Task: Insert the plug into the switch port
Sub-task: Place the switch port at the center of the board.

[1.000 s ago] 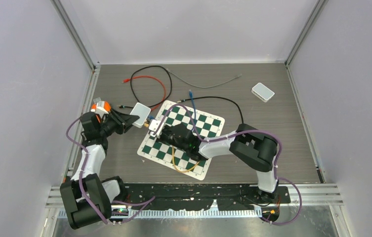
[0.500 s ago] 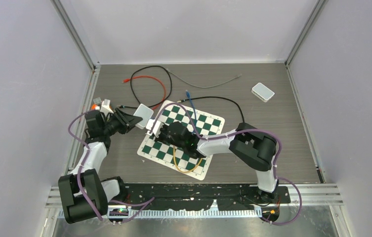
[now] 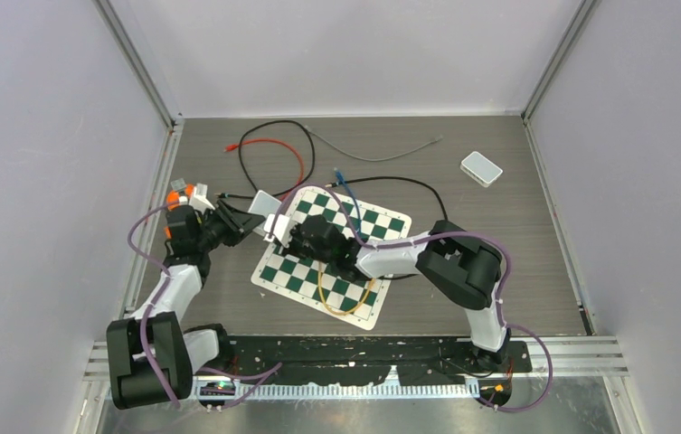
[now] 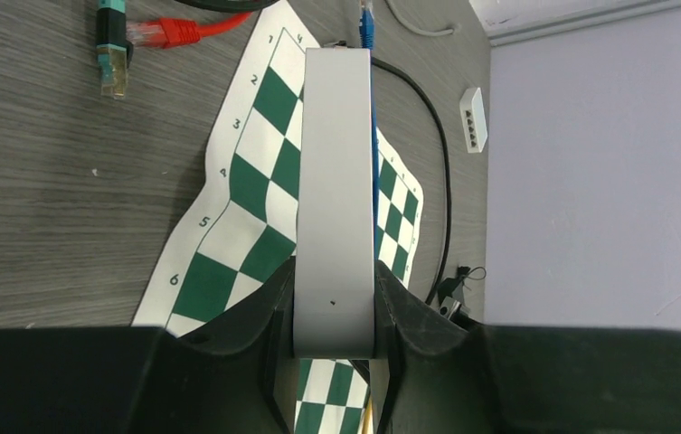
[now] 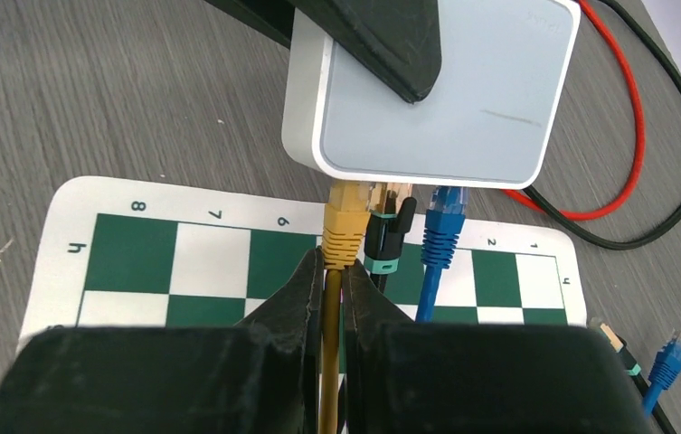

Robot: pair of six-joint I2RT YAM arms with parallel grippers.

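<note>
My left gripper (image 3: 250, 218) is shut on a white switch (image 3: 265, 204) and holds it above the left edge of the chessboard mat (image 3: 382, 226). In the left wrist view the switch (image 4: 335, 181) stands edge-on between my fingers (image 4: 269, 316). My right gripper (image 5: 334, 271) is shut on the yellow cable just behind the yellow plug (image 5: 347, 221). The plug's tip meets the near edge of the switch (image 5: 436, 99). I cannot tell how deep it sits. The yellow cable (image 3: 327, 303) loops over the mat.
A blue plug (image 5: 440, 226) and a black plug with a teal band (image 5: 385, 240) show right beside the yellow one. Red (image 3: 293, 158), black (image 3: 255, 136) and grey (image 3: 364, 155) cables lie behind. A second white switch (image 3: 481, 168) sits back right.
My left gripper has turned and carried the switch slightly right and back. My right gripper has moved down with the yellow plug, closing the gap to the switch.
</note>
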